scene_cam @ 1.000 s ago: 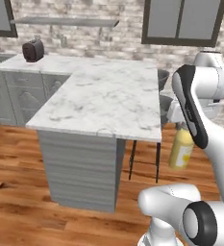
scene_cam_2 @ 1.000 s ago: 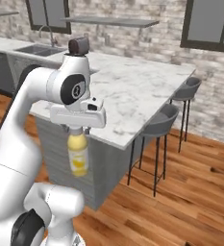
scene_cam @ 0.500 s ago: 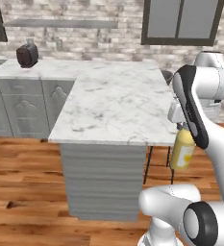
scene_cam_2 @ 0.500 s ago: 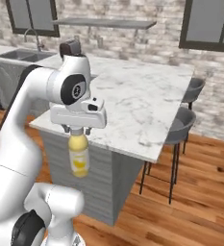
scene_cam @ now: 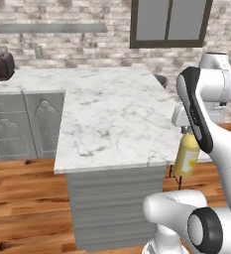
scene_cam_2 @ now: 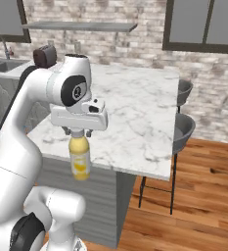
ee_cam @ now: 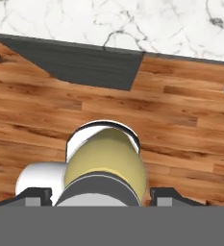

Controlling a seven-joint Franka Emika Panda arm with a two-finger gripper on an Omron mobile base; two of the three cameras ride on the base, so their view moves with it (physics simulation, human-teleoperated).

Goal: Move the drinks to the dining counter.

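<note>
Gripper (scene_cam_2: 79, 134) clamping yellow bottle (scene_cam_2: 79, 159) upright

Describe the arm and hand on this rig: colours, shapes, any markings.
Glossy white rounded arm segments with dark grey joint bands and a round dark cap at the wrist. The hand is a boxy white block with small dark fingers. No cables visible, only a small white marking on the round dark cap.

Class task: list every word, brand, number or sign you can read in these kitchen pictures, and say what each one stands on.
Yellow bottle: it carries a lighter label, too blurred to read; no letters can be made out.
Dining counter: plain veined marble, no text.
Dark toaster: no readable marking.
No legible text anywhere else.
</note>
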